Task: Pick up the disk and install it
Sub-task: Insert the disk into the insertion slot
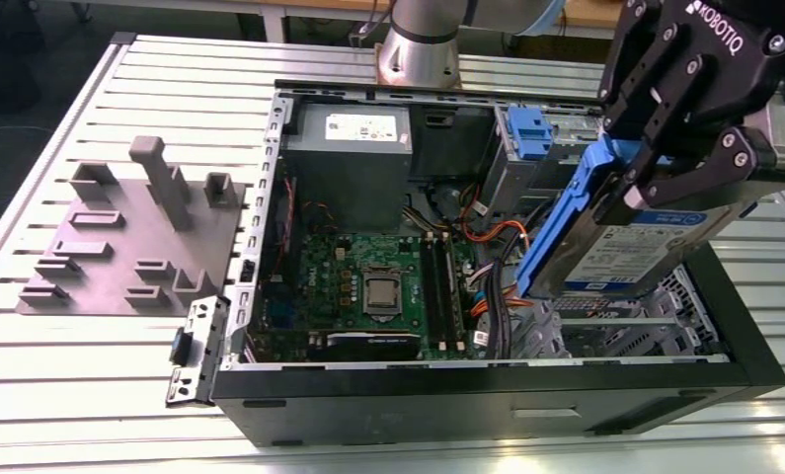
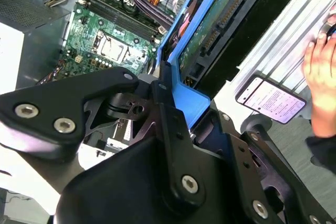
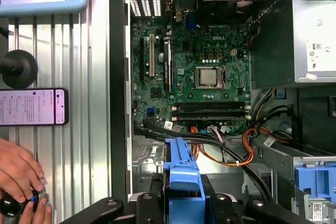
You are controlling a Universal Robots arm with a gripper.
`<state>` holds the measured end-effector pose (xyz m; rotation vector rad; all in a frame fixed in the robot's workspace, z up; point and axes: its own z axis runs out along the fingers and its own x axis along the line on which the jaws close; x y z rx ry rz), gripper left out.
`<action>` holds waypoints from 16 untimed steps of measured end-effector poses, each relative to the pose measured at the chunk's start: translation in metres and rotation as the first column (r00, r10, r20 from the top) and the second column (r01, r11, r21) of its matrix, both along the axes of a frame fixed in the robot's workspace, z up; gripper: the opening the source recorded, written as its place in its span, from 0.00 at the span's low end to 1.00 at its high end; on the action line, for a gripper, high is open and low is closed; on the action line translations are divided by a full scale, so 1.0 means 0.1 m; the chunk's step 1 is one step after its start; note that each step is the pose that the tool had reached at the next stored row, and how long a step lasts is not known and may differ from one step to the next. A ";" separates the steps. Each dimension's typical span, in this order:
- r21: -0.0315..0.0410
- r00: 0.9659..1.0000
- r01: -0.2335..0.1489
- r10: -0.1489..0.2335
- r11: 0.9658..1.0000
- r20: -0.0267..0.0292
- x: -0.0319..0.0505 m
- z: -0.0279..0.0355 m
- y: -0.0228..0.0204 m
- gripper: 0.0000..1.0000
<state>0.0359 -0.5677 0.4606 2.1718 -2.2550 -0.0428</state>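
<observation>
Pincer [image 1: 665,188] tight around tilted disk [image 1: 640,249]

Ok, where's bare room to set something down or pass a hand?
Bare slatted table: on the exterior view's left, in front of the grey fixture plate, and along the computer case's near side. Crowded: inside the case, motherboard and orange cables beside the disk in the gripper. In the first wrist view a phone and a hand occupy the strip beside it.

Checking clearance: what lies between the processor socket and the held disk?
In the first wrist view, memory slots and black and orange cables lie between socket and disk.
</observation>
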 end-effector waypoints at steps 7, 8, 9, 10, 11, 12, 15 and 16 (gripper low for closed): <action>0.000 1.000 0.000 0.000 1.000 0.000 0.102 -0.030 -0.018 0.36; 0.000 1.000 0.000 0.000 1.000 0.000 0.125 -0.035 -0.019 0.36; 0.000 1.000 0.000 0.000 1.000 0.000 0.147 -0.039 -0.019 0.36; 0.000 1.000 0.000 0.000 1.000 0.000 0.166 -0.041 -0.019 0.36; 0.000 1.000 0.000 0.000 1.000 0.000 0.185 -0.045 -0.020 0.36; 0.000 1.000 0.000 0.000 1.000 0.000 0.206 -0.051 -0.020 0.36; 0.000 1.000 0.000 0.000 1.000 -0.001 0.274 -0.069 -0.020 0.36; 0.000 1.000 0.000 0.000 1.000 -0.001 0.292 -0.074 -0.020 0.36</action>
